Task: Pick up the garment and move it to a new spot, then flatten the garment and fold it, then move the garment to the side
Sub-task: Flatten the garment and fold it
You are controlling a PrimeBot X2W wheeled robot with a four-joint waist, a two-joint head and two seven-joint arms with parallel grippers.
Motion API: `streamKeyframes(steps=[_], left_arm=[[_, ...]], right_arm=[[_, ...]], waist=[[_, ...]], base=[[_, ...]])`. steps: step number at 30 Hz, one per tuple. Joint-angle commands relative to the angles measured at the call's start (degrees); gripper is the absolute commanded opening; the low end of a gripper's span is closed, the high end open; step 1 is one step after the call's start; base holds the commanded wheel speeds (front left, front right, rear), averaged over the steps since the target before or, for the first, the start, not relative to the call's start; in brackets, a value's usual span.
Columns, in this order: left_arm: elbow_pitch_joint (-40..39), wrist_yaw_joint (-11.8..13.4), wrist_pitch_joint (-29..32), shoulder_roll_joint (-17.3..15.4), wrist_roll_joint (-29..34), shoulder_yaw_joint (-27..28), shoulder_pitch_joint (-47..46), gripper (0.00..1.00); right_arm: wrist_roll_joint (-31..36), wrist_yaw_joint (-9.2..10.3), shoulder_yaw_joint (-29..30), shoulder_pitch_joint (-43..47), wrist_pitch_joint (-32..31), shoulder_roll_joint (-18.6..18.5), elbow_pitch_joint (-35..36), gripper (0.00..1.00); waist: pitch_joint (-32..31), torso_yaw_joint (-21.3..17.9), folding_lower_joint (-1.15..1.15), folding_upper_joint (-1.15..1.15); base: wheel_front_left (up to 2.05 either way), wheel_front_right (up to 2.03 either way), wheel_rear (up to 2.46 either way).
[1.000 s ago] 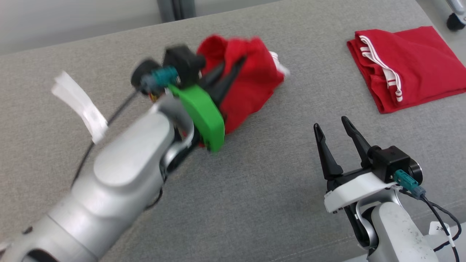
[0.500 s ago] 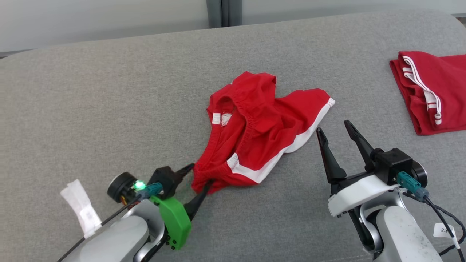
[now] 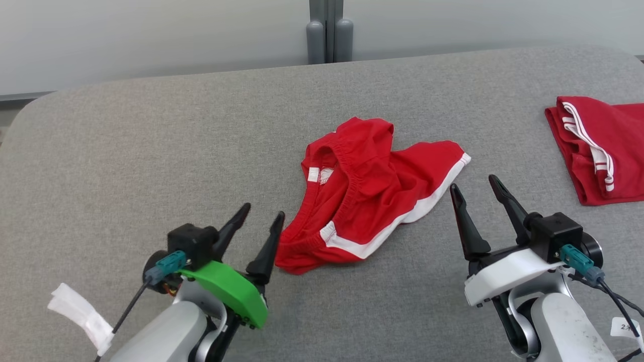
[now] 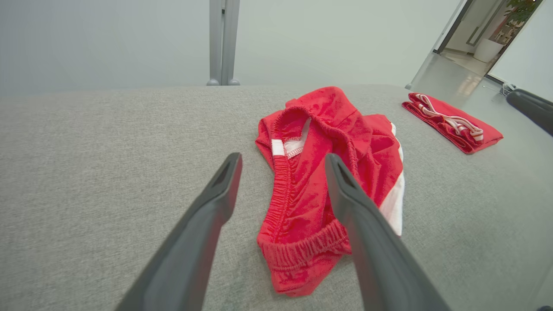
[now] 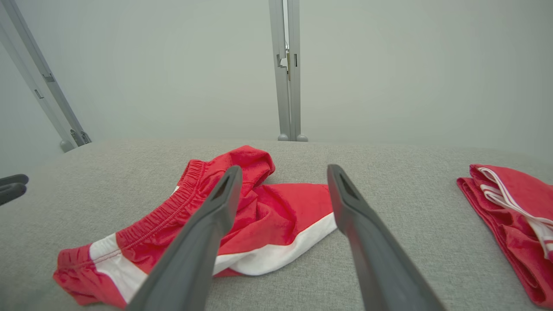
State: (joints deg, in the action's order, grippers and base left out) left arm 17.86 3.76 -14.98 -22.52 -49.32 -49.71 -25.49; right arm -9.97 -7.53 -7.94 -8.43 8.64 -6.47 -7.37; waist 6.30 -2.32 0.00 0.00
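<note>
While garment [image 3: 372,191] lies crumpled | left hand [image 3: 263,210], right hand [image 3: 473,182] released | left wrist: label [image 4: 278,147]

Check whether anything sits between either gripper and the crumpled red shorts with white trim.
Nothing visible does. The left gripper and right gripper are both open, with only bare grey fabric surface between them and the crumpled red shorts. The folded red garment lies apart, far to the right.
</note>
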Motion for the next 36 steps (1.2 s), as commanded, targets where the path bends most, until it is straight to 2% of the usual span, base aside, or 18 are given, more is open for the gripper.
streamKeyframes(steps=[1, 8, 13, 16, 21, 25, 29, 35, 36], left_arm=[[-0.3, -1.0, 0.8, 0.8, -0.4, -0.4, -0.1, 1.00], [5.5, -3.3, 13.0, 5.5, -2.6, -4.9, -6.2, 1.00], [10.4, -3.8, 17.3, 7.8, -3.6, -6.1, -8.3, 1.00], [12.4, -3.4, 18.8, 7.2, -2.9, -6.9, -8.9, 0.00], [12.9, -5.1, 18.1, 5.5, -3.2, -7.1, -7.5, 0.00], [12.9, -4.2, 14.3, 4.0, -3.3, -5.5, -5.9, 0.00], [12.3, -2.0, 8.6, 2.0, -2.8, -3.3, -3.9, 0.00], [11.4, -0.7, 3.4, 1.6, -3.5, -0.9, -1.7, 0.00], [11.3, -1.1, 3.6, 1.9, -4.0, -0.9, -1.3, 0.49]], right_arm=[[0.0, 0.09, 0.5, 0.6, 0.0, -0.2, 0.3, 1.00], [0.1, 0.10, 0.5, 0.4, 0.1, 0.6, 0.9, 1.00], [0.0, 0.09, 0.7, 0.2, 0.5, 1.1, 0.5, 1.00], [0.1, 0.09, 1.1, 0.3, 0.9, 1.3, 0.4, 1.00], [0.1, 0.09, 1.6, 0.3, 1.2, 1.5, 0.4, 1.00], [0.4, 0.09, 2.1, 0.5, 1.3, 1.7, 0.4, 1.00], [0.6, 0.09, 2.3, 0.7, 1.1, 2.0, 0.7, 1.00], [0.7, 0.09, 2.4, 0.9, 0.7, 1.8, 0.7, 1.00], [0.7, 0.09, 2.4, 0.9, 0.6, 1.8, 0.8, 1.00]], waist=[[-0.1, -0.1, 0.00, 0.00], [1.0, -2.1, 0.00, 0.00], [1.8, -4.1, 0.00, 0.00], [2.2, -4.9, 0.00, 0.00], [2.5, -5.2, 0.00, 0.00], [2.6, -4.8, 0.00, 0.00], [2.5, -4.1, 0.00, 0.00], [2.2, -2.5, 0.00, 0.00], [2.1, -2.4, 0.00, 0.00]], base=[[0.00, 0.00, 0.00], [0.00, 0.00, 0.00], [0.00, 0.00, 0.00], [0.00, 0.00, 0.00], [0.00, 0.00, 0.00], [0.00, 0.00, 0.00], [0.00, 0.00, 0.00], [0.00, 0.00, 0.00], [0.00, 0.00, 0.00]])
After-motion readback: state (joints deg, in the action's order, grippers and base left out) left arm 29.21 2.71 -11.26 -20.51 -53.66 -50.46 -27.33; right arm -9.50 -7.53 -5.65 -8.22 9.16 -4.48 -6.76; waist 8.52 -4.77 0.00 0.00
